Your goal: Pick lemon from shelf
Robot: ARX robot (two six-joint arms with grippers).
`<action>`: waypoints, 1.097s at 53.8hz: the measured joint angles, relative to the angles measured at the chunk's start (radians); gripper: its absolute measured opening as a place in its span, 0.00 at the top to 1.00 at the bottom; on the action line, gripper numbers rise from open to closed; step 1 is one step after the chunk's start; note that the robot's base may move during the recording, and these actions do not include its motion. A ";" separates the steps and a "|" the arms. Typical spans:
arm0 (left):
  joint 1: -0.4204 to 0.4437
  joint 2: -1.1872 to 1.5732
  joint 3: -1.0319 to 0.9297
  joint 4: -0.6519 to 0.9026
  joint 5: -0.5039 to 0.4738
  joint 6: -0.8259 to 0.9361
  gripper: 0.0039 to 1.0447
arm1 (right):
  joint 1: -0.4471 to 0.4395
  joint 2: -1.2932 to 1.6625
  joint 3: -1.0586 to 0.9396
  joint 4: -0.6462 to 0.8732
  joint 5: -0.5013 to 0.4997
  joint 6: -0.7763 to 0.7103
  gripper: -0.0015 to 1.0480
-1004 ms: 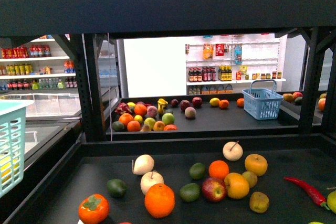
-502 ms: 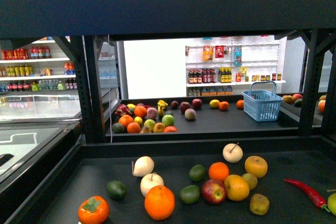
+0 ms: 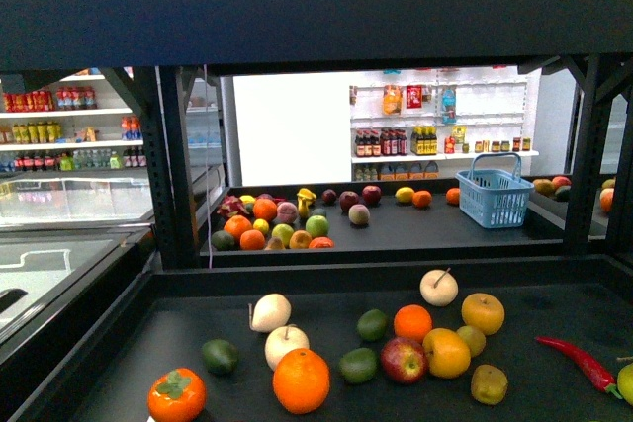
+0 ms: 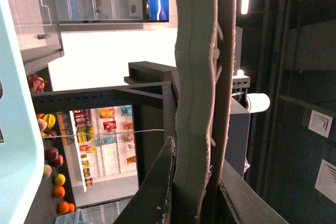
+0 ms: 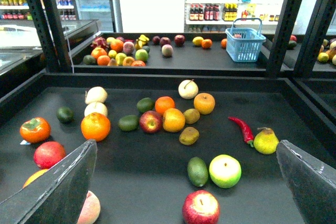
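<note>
Shelf (image 3: 316, 32) black, wide dark trays. Blue basket (image 3: 495, 193) on rear tray. Right pincer (image 5: 184, 182) spread wide above near tray. Left pincer: closed, cannot tell on what, if anything. Lemon (image 3: 404, 195) on rear tray, left of basket, beside orange (image 3: 422, 198).

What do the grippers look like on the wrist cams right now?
Right gripper: two dark grey, flat, wedge-shaped fingers with pale scuffed edges. Left wrist view: two dark fingers closed, with a long grey-green and dark strip; cannot tell what the strip is. No cables or markings visible.
</note>
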 joint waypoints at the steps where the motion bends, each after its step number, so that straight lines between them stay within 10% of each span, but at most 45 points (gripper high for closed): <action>1: 0.000 0.003 0.000 0.003 0.000 0.000 0.89 | 0.000 0.000 0.000 0.000 0.000 0.000 0.02; 18: -0.010 0.026 -0.005 0.021 0.005 -0.001 0.89 | 0.000 0.000 0.000 0.000 0.000 0.000 0.02; 41: -0.011 0.006 -0.047 -0.067 0.025 0.129 0.07 | 0.000 0.000 0.000 0.000 0.000 0.000 0.02; 59: 0.020 -0.156 -0.098 -0.387 0.004 0.295 0.07 | 0.000 0.000 0.000 0.000 0.000 0.000 0.02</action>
